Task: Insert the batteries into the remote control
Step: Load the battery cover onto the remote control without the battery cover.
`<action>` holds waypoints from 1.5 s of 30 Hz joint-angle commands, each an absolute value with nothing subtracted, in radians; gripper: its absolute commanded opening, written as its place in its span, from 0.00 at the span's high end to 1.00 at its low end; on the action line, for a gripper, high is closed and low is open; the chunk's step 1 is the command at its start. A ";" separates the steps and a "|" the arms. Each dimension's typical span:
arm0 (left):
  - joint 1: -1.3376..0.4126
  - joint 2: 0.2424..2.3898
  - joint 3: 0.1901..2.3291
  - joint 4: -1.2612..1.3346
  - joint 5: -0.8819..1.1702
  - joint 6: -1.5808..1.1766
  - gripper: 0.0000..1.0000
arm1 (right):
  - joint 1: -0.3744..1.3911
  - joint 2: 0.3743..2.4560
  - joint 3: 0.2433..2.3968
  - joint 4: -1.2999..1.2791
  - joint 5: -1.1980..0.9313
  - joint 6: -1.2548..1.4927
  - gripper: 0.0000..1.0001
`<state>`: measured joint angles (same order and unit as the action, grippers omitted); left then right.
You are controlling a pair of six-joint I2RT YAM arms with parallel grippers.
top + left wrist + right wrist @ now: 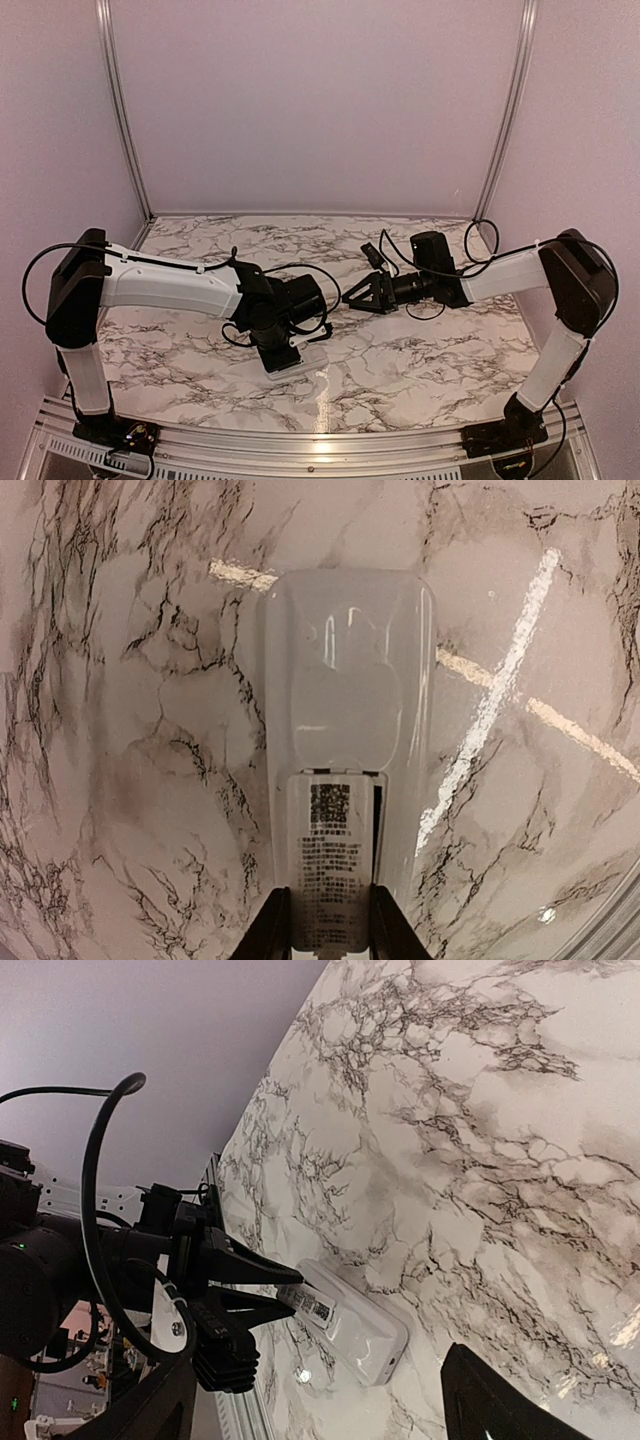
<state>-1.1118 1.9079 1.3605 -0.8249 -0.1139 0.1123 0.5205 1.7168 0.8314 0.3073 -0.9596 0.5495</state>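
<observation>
The white remote control [345, 700] lies face down on the marble table, also visible in the right wrist view [365, 1335] and from above [308, 358]. Its battery cover [328, 870], printed with a QR code and small text, sits at the near end. My left gripper [328, 935] is shut on the cover's two long sides. The cover [318, 1305] looks slightly raised off the body, with a dark slit along one side. My right gripper [350, 296] hangs open above the table, right of the remote, holding nothing. The small dark object [372, 253] behind it is its own wrist camera.
Metal rails run along the near table edge [320, 445]. Pale walls close in the back and both sides. Black cables loop off both wrists [300, 270]. Bare marble [420, 370] stretches right of the remote.
</observation>
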 commanded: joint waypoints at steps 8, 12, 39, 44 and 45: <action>-1.106 1.868 1.375 -0.821 -0.119 0.119 0.76 | 0.512 1.740 0.826 0.344 -0.974 0.565 0.17; -1.106 1.865 1.370 -0.820 -0.120 0.118 0.76 | 0.512 1.744 0.830 0.344 -0.976 0.567 0.17; -1.095 1.898 1.333 -0.819 -0.102 0.114 0.78 | 0.512 1.744 0.828 0.352 -0.984 0.570 0.16; -1.088 1.893 1.325 -0.821 -0.102 0.113 0.79 | 0.512 1.744 0.827 0.355 -0.986 0.572 0.16; -1.088 1.887 1.321 -0.823 -0.101 0.112 0.79 | 0.512 1.745 0.826 0.355 -0.986 0.571 0.16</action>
